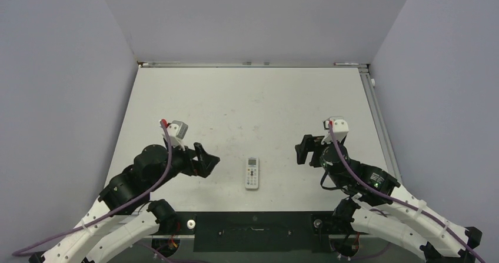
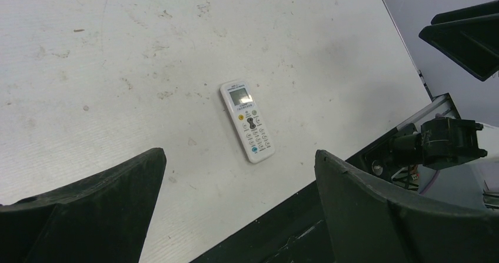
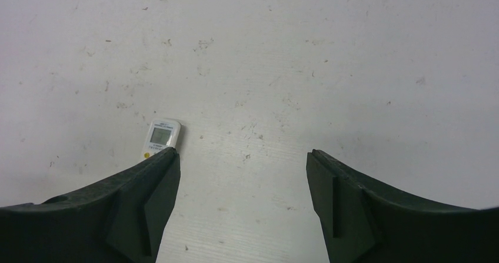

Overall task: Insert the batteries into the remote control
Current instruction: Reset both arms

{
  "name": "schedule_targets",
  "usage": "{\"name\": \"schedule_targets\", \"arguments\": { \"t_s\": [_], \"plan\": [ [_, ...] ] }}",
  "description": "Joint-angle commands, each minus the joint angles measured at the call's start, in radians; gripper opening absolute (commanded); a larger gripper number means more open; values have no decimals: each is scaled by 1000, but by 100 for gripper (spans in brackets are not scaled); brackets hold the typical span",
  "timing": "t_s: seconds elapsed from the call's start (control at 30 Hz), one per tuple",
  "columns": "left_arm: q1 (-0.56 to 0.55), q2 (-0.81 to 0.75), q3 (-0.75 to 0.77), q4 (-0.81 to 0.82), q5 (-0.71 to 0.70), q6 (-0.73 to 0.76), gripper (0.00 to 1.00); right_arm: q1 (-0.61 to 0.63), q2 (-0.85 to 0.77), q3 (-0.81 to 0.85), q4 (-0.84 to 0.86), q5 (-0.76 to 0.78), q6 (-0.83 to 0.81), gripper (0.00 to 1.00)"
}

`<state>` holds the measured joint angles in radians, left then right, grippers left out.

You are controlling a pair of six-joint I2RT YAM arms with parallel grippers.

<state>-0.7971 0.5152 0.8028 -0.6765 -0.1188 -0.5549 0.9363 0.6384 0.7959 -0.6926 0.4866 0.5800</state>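
The white remote control [image 1: 252, 172] lies face up, screen and buttons showing, near the table's front middle. It also shows in the left wrist view [image 2: 247, 120], and its screen end peeks past a finger in the right wrist view [image 3: 161, 137]. My left gripper [image 1: 207, 159] is open and empty, left of the remote; in its own view [image 2: 238, 157] the jaws stand wide apart. My right gripper [image 1: 303, 150] is open and empty, right of the remote, also wide apart in its own view [image 3: 242, 157]. No batteries are in view.
A black strip [image 1: 253, 231] runs along the table's near edge between the arm bases. Grey walls enclose the white table [image 1: 253, 98] on the left, back and right. The right arm's gripper [image 2: 465, 36] shows at the upper right of the left wrist view.
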Motion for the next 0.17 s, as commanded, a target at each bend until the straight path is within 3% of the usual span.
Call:
{"name": "schedule_targets", "arguments": {
  "t_s": [0.0,0.13],
  "plan": [
    [4,-29,-15,68,13,25,96,-2,19,-12,40,-2,-30,76],
    [5,-42,-28,69,4,29,96,-3,49,-4,36,20,-18,78]
  ]
}}
